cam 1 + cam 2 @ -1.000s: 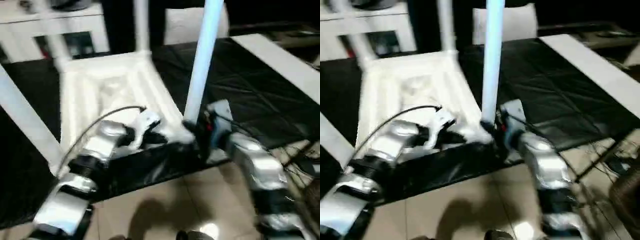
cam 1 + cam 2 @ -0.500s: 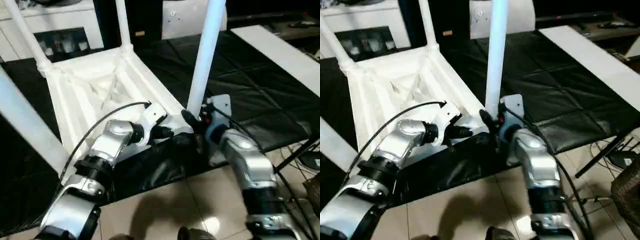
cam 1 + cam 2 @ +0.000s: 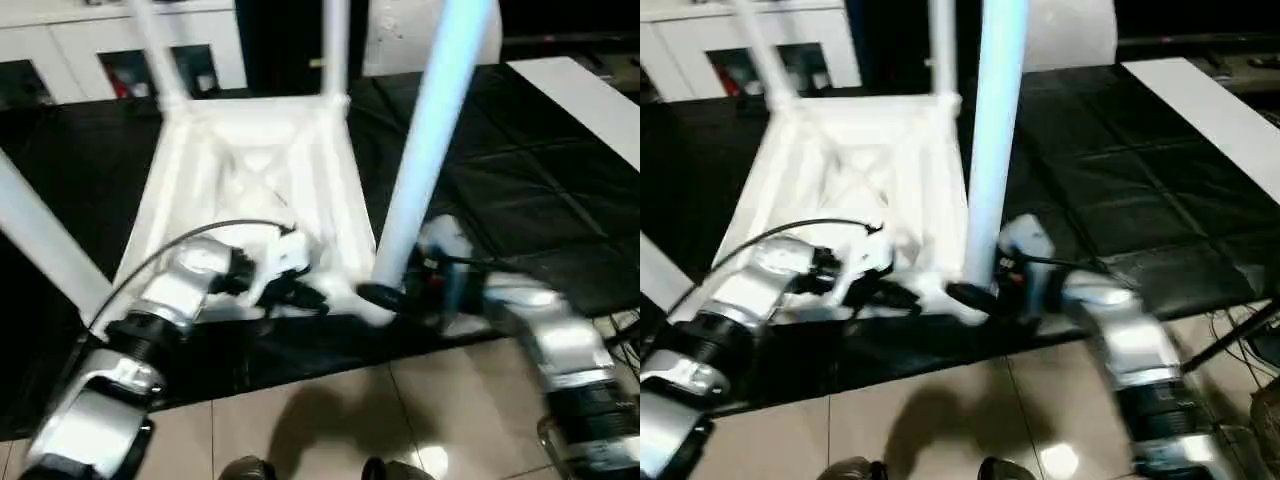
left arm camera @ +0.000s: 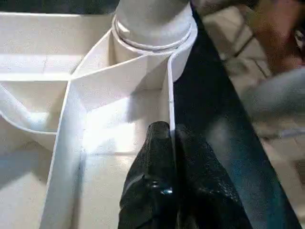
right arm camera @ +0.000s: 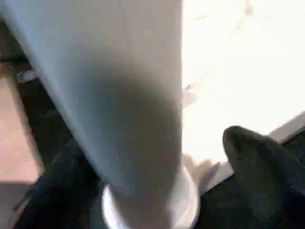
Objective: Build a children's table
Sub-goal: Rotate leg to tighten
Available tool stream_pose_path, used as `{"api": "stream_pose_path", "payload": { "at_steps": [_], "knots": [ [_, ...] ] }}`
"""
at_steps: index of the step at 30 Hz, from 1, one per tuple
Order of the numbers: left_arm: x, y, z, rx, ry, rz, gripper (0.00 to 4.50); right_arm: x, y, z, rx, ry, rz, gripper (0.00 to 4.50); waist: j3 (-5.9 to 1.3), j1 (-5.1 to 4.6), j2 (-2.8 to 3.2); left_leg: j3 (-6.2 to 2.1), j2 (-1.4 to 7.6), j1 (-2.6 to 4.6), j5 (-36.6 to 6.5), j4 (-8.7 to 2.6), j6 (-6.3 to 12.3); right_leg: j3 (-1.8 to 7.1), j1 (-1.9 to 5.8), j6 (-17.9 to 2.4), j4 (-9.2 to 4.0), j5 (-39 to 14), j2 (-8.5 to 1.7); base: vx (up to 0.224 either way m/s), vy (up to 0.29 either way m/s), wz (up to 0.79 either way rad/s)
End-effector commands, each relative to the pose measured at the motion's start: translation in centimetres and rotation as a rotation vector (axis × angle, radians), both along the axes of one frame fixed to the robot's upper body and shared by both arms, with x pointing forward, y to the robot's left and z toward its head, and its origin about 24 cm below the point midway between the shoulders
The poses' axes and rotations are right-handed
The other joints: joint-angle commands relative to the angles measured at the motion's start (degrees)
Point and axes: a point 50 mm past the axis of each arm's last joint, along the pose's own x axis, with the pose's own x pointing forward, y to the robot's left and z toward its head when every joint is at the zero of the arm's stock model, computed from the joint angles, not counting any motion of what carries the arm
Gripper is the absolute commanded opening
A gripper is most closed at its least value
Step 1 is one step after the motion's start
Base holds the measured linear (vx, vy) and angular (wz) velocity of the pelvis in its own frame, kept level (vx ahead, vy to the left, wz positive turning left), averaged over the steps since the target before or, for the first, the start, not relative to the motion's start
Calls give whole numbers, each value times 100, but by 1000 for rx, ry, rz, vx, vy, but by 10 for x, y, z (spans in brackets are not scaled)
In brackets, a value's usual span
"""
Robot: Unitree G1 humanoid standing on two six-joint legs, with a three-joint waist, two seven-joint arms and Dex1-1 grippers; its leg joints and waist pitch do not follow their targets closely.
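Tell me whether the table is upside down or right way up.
Upside down: the table top lies ribbed underside up on the black mat, legs pointing upward.

The tops of the table legs [image 3: 440, 130] are cut off. My right arm [image 3: 545, 340] looks blurry, so my right fingers are hard to see.

Upturned children's table [image 3: 250, 180] on black mat [image 3: 520, 200]
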Motion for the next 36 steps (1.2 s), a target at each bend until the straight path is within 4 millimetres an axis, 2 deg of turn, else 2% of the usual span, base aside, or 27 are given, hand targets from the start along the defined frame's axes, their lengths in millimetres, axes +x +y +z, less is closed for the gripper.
{"api": "stream_pose_path", "payload": {
  "at_steps": [1, 3, 4, 7, 8, 10, 16, 18, 20, 23, 24, 32, 36],
  "knots": [
    [-7, -10, 4, 23, 18, -175, 0, -2, -1, 5, 16, 15, 95, 412, -449, -1, -57, -79, 389, 43, -451, -347, 712, 414, 412, -1303, -259, -855, -456, 0, 0, 0],
    [-8, -9, 3, 30, 23, -192, 0, -3, -2, 5, 25, 30, 124, 412, -449, 27, -56, -71, 385, 43, -454, -341, 729, 415, 413, -1292, -275, -932, -461, 0, 0, 0],
    [-9, -11, 3, 32, 28, -219, 0, -4, -2, 6, 29, 52, 174, 384, -451, 53, -54, -71, 393, 45, -410, -340, 712, 416, 400, -1289, -270, -939, -456, 0, 0, 0],
    [-10, -13, 4, 37, 28, -254, 0, -6, -3, 5, 18, 88, 239, 375, -478, 129, -84, -62, 392, 58, -371, -324, 705, 412, 399, -1284, -267, -1015, -456, 0, 0, 0],
    [-10, -13, 4, 38, 28, -259, 0, -6, -2, 5, 16, 91, 254, 356, -478, 133, -84, -67, 391, 48, -348, -323, 701, 412, 402, -1273, -258, -1013, -454, 0, 0, 0],
    [-9, -14, 4, 41, 29, -264, 0, -6, -2, 5, 17, 93, 268, 356, -477, 155, -87, -68, 395, 55, -423, -328, 640, 412, 392, -1222, -278, -1155, -459, 0, 0, 0],
    [-7, -13, 6, 52, 26, -281, 0, -8, -1, 7, 23, 126, 338, 291, -476, 174, -97, -72, 381, 56, -550, -326, 523, 409, 389, -1107, -307, -1453, -449, 0, 0, 0],
    [-7, -12, 6, 52, 25, -280, 0, -8, 0, 7, 25, 134, 356, 286, -494, 187, -84, -79, 383, 50, -513, -320, 509, 408, 399, -1116, -292, -1388, -453, 0, 0, 0],
    [-6, -10, 6, 55, 25, -279, 0, -8, 0, 8, 28, 142, 369, 254, -499, 194, -94, -80, 382, 41, -449, -317, 526, 410, 401, -1138, -277, -1266, -449, 0, 0, 0],
    [-6, -9, 5, 58, 27, -277, 0, -8, 1, 7, 31, 152, 381, 243, -515, 216, -98, -73, 375, 36, -383, -302, 545, 409, 405, -1164, -259, -1162, -450, 0, 0, 0],
    [-6, -9, 5, 58, 27, -277, 0, -9, 1, 7, 32, 156, 384, 225, -517, 224, -97, -76, 380, 36, -362, -302, 543, 409, 404, -1173, -251, -1151, -449, 0, 0, 0],
    [-7, -8, 3, 43, 40, -260, 0, -11, 3, 7, 47, 176, 398, 211, -521, 243, -103, -74, 376, 41, -471, -297, 448, 408, 400, -1081, -277, -1426, -451, 0, 0, 0],
    [-3, -14, 2, -26, 43, -152, 0, -8, 9, 7, 112, 164, 302, 211, -517, 239, -111, -71, 371, 35, -459, -295, 426, 413, 401, -1058, -276, -1458, -450, 0, 0, 0]
  ]
}}
